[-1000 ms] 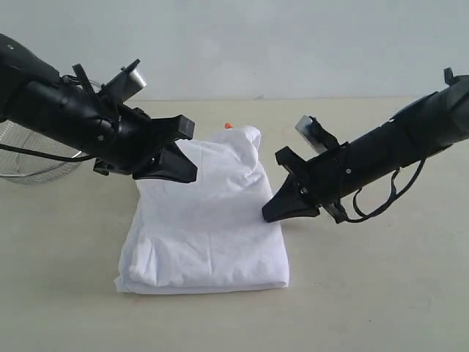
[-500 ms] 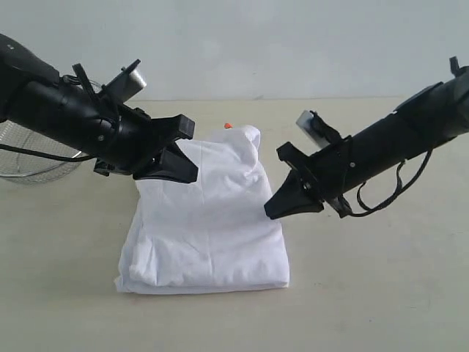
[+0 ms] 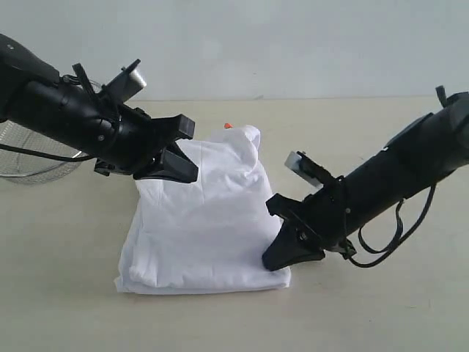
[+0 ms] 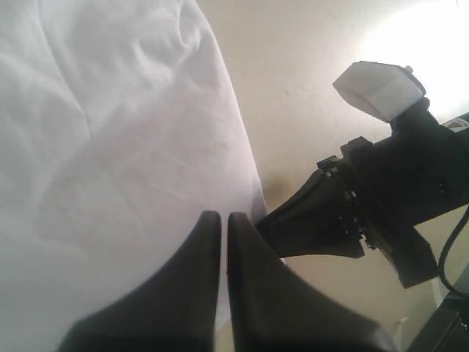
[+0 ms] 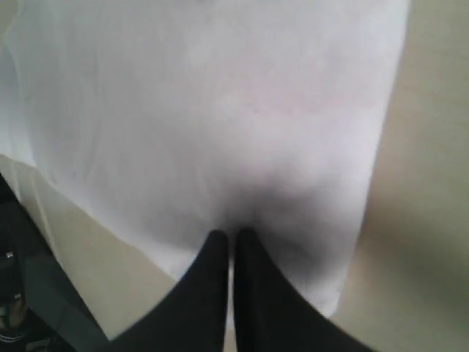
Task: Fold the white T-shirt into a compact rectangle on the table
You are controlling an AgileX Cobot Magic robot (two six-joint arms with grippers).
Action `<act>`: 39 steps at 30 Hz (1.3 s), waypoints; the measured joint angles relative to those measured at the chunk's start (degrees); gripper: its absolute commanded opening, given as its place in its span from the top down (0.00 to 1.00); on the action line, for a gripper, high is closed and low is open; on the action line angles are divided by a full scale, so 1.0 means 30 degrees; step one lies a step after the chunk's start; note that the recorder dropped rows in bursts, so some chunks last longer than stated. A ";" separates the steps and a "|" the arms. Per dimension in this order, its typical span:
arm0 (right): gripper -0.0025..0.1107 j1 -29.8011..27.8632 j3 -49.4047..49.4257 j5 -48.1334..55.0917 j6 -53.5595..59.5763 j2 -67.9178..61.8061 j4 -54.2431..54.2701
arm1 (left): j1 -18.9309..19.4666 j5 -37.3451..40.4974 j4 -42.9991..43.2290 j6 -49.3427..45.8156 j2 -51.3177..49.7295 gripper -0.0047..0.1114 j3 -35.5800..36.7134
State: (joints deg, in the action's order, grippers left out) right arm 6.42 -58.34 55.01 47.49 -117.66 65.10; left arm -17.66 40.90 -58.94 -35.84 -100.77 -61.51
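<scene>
Tips pressed together and empty, my left gripper (image 3: 186,173) hangs over the white T-shirt (image 3: 209,227) far left, my right gripper (image 3: 275,259) at its near-right corner.

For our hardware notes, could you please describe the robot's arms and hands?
The left arm and right arm are matte black tubes; the left hand and right hand are tapered black wedges, with pale camera boxes and loose black cables.

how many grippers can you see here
2. The left gripper is over the far left edge of the white T-shirt, fingers shut. The right gripper is at the shirt's near right corner, fingers shut, tips at the cloth. None looks hidden.
</scene>
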 measured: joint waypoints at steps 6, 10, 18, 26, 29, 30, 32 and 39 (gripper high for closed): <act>0.98 0.0000 0.0037 0.0386 0.0269 0.2300 0.0843 | 0.0000 0.0171 0.0000 -0.0266 0.0000 0.92 0.0000; 0.98 0.0413 0.0037 -0.1922 -0.0119 0.1937 -0.0363 | 0.0000 0.0171 0.0000 -0.0266 0.0000 0.92 0.0000; 0.73 0.0504 -0.1857 -0.3127 -0.0231 0.2286 -0.0548 | 0.0000 0.0171 0.0042 -0.0340 0.0000 0.92 0.0000; 0.47 0.0504 -0.2949 -0.5162 -0.2781 0.1341 -0.2383 | 0.0000 0.0041 0.0275 -0.0768 -0.0355 0.92 0.0000; 0.45 0.0504 -0.3391 -0.5250 -0.3014 0.0499 -0.2702 | 0.0000 0.0041 0.0796 -0.0804 -0.0908 0.92 0.0000; 0.43 0.0504 -0.3524 -0.5339 -0.3014 0.0246 -0.2735 | 0.0000 0.0009 0.0976 -0.0804 -0.1043 0.92 0.0000; 0.40 0.0504 -0.3750 -0.5367 -0.2975 -0.0140 -0.2814 | 0.0000 0.0009 0.1150 -0.0804 -0.1259 0.92 0.0000; 0.41 0.0504 -0.4547 -0.5029 -0.2371 -0.1383 -0.1589 | 0.0000 0.0009 0.1359 -0.0804 -0.1339 0.92 0.0000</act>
State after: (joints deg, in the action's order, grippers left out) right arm 7.93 -71.98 39.92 40.37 -121.81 60.33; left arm -17.66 40.92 -54.86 -38.25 -104.78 -61.51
